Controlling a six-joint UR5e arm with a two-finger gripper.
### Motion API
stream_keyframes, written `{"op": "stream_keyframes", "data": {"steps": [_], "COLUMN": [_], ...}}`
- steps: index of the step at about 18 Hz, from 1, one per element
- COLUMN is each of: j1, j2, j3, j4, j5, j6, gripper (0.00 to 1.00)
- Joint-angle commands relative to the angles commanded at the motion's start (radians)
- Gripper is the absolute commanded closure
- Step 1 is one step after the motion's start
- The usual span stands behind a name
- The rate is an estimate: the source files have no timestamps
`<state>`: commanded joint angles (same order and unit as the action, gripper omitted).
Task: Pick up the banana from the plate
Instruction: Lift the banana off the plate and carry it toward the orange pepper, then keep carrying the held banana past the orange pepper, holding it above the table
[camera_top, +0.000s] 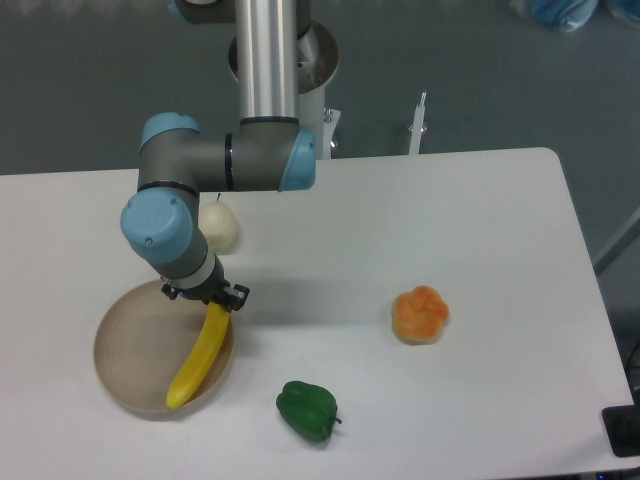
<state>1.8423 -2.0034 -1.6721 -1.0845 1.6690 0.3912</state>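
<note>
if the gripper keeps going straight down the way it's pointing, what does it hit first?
Most likely the banana: the gripper sits right over its upper end, at the plate rim. The fingers are hidden under the wrist, so the remaining gap is unclear.

The banana (203, 356) is bright, even yellow, lying in a beige-tan plate (130, 350) whose inside shows a slightly darker brown tone. The table (400, 240) is plain white. On it, a bell pepper (307, 410) is deep glossy green, and a lobed pumpkin-like fruit (420, 314) is orange with paler patches. A small round fruit (220, 226) is cream-white. The arm (225, 165) is grey with light-blue joint caps and a silver metal tube — its gripper (208, 293) is black. The floor behind is dark grey.
</note>
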Motion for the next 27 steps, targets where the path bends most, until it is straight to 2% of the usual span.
{"op": "stream_keyframes", "data": {"steps": [4,6,8,9,11,13,17,19,21,24,27], "j1": [0.012,0.037,0.075,0.113,0.152,0.239,0.365,0.431,0.472,0.524,0.548], "j2": [0.035,0.04,0.069,0.078,0.078,0.08,0.078,0.074,0.055,0.0,-0.078], "j3": [0.014,0.023,0.035,0.075,0.11,0.118,0.12,0.13,0.169,0.271,0.382], "j4": [-0.006,-0.006,0.008,0.002,-0.002,-0.005,-0.009,-0.037,-0.107,-0.214,-0.245], "j5": [-0.008,-0.009,-0.009,-0.017,-0.023,-0.063,-0.067,-0.08,-0.081,-0.094,-0.094], "j6": [0.017,0.018,0.034,0.088,0.168,0.303,0.538,0.609,0.702,0.794,0.802], "gripper": [0.87,0.87,0.87,0.87,0.87,0.9,0.94,0.95,0.95,0.95,0.95]}}
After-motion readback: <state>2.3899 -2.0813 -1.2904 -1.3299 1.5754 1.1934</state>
